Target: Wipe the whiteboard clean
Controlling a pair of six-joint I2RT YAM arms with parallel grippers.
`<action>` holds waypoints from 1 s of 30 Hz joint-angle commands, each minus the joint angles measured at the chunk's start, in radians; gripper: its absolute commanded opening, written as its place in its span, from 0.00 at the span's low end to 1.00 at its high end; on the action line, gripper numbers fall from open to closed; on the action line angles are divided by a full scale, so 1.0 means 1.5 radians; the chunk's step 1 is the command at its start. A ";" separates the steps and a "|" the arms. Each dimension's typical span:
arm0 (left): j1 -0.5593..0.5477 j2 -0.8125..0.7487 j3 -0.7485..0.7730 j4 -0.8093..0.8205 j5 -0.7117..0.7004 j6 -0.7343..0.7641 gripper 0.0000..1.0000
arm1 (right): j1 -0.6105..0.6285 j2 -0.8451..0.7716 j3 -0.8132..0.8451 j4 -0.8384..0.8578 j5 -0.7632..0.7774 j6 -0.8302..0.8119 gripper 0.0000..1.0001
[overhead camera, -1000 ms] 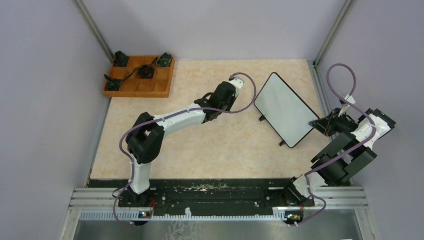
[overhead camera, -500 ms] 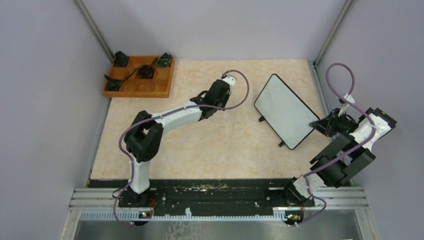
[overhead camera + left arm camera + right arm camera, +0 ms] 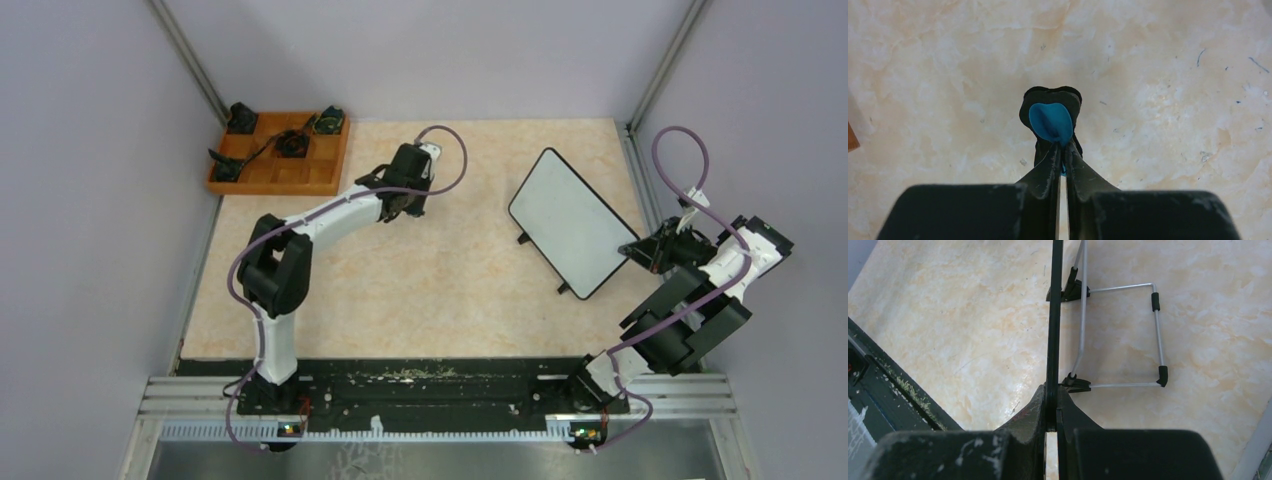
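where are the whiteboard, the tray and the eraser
whiteboard point(image 3: 570, 220): top view, middle of its white face
tray point(image 3: 272, 187): top view, its near wooden rim
eraser point(image 3: 1050, 121): left wrist view, its blue face, just past the pincer tips

A: Marbled beige worktop point(image 3: 450, 300) under soft, even light, with plain lilac walls point(image 3: 90, 200) closing in on three sides.
B: And there are grey metal posts point(image 3: 190, 60) in both far corners, with a black base strip point(image 3: 440, 385) along the near edge.
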 commanded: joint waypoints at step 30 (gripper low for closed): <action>0.065 0.077 0.090 -0.206 0.164 0.009 0.34 | 0.009 0.003 -0.006 -0.025 0.015 -0.022 0.00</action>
